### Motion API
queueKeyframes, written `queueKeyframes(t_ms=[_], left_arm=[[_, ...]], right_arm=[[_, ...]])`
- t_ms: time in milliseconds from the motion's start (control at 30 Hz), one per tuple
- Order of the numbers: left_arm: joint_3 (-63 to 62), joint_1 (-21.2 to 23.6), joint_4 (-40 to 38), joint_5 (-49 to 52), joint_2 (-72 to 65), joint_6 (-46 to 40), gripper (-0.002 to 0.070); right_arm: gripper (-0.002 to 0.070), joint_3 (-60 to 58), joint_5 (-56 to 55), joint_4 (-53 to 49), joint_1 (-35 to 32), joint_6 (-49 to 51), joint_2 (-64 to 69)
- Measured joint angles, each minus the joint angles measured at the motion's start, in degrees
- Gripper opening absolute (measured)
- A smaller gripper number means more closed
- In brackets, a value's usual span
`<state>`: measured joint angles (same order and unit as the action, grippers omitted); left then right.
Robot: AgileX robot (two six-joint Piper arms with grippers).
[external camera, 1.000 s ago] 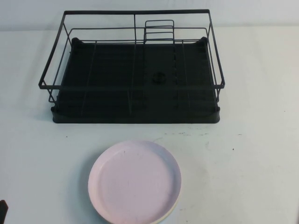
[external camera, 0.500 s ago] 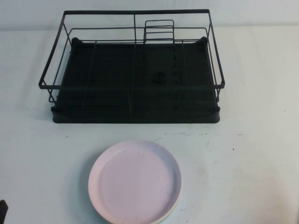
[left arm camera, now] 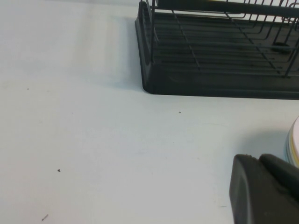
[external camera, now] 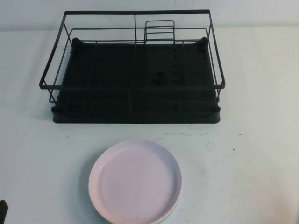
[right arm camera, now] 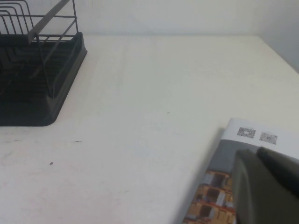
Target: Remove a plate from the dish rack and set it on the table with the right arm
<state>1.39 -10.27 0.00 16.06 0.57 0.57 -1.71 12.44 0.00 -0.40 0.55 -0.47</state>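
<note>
Pink plate (external camera: 134, 182) is cropped; right end effector (right arm camera: 266, 186) closed, left end effector closed too.

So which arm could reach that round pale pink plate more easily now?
Probably left: the left gripper sits near the plate, while the shut right gripper hangs over a printed booklet, plate unseen.

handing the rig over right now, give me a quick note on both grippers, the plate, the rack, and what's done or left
Right gripper: shut, holding nothing, parked low at the table's right side beside a printed booklet.
Left gripper: parked low at the left, near the plate's edge, holding nothing.
Pink plate: lying flat on the white table, in front of the dish rack, apart from it. A yellowish rim shows under it, possibly a second plate.
Dish rack: no plates visible in it.
Done: plate is out and set down, released.
Left: nothing obvious; confirm the task is complete.
</note>
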Motion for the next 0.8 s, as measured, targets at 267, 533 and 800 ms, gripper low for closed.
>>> queueKeyframes(t_ms=[267,533,800], left_arm=[[0.0,0.0,0.0,0.0,0.0,0.0,-0.0004],[0.0,0.0,0.0,0.0,0.0,0.0,-0.0004],[0.0,0.0,0.0,0.0,0.0,0.0,-0.0004]], right_arm=[[-0.0018,0.0,-0.46,3.12,0.0,-7.07,0.0],[-0.0018,0.0,7.09,11.86,0.0,-16.17,-0.08],[-0.0018,0.0,8.32,12.23,0.0,-16.17,-0.12]])
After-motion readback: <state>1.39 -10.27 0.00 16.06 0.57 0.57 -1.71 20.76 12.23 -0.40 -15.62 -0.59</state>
